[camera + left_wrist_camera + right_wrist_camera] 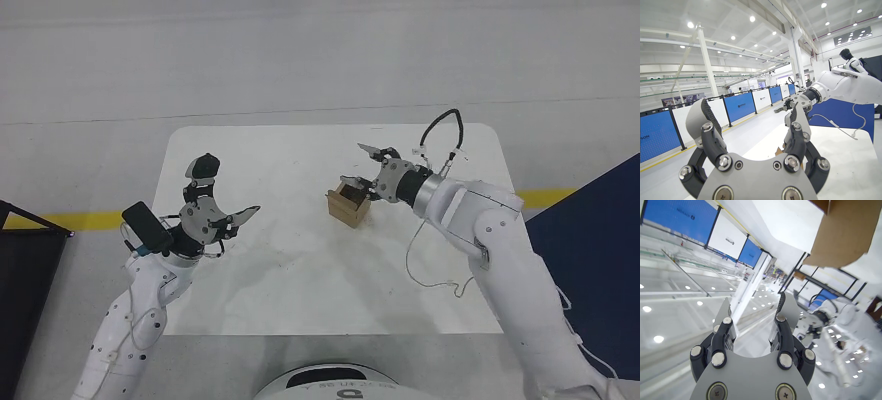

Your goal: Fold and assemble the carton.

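Right gripper (364,168) hangs spread and empty at the far-right rim of the carton (347,206), which stands right of table (300,290) centre. Left gripper (228,190), also splayed, is well apart, so pressing a flap (844,237) could skid or tip the unbraced carton. Its mouth faces up; squat, askew, no clear long axis.

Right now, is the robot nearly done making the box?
Partly. The box stands upright on the table, sides folded up. The right gripper is open beside its top; the left gripper is open and empty. The top looks open, so closing the flaps is left.
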{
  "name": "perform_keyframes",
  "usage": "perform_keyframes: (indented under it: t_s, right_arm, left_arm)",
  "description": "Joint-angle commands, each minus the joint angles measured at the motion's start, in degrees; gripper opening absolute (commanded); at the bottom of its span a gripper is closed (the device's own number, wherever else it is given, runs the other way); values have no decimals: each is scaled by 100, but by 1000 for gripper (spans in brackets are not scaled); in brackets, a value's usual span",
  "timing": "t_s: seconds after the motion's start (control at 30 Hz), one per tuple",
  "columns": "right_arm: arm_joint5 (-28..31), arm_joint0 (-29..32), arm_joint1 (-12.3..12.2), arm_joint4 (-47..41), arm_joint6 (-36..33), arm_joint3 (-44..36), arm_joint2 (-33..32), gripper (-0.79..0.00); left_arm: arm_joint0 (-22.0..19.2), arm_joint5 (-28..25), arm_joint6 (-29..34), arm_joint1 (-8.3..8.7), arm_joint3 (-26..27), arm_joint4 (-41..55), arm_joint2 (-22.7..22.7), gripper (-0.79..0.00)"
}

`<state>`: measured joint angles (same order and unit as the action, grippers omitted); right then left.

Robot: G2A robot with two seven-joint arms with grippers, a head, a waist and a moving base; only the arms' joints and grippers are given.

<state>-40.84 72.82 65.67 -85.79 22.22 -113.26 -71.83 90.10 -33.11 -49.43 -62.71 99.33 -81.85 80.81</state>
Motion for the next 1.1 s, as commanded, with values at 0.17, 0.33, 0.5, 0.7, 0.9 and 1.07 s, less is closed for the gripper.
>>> perform_keyframes:
  t_s: [0.17, 0.33, 0.5, 0.7, 0.9, 1.07]
  right_arm:
    - [379, -17, -159, 2191, -2854, 543, -71, 0]
    - [379, -17, -159, 2191, -2854, 543, -71, 0]
    - [379, -17, -159, 2191, -2854, 543, -71, 0]
    - [1219, 262, -396, 5546, -3882, 315, 247, 0]
    - [1787, 627, -551, 7747, -3506, 447, 25, 0]
    - [1316, 706, -570, 9138, -3023, 526, 253, 0]
  left_arm:
    - [0, 0, 0, 0, 0, 0, 0, 0]
    - [0, 0, 0, 0, 0, 0, 0, 0]
    - [0, 0, 0, 0, 0, 0, 0, 0]
    - [0, 0, 0, 0, 0, 0, 0, 0]
    - [0, 0, 0, 0, 0, 0, 0, 0]
    - [0, 0, 0, 0, 0, 0, 0, 0]
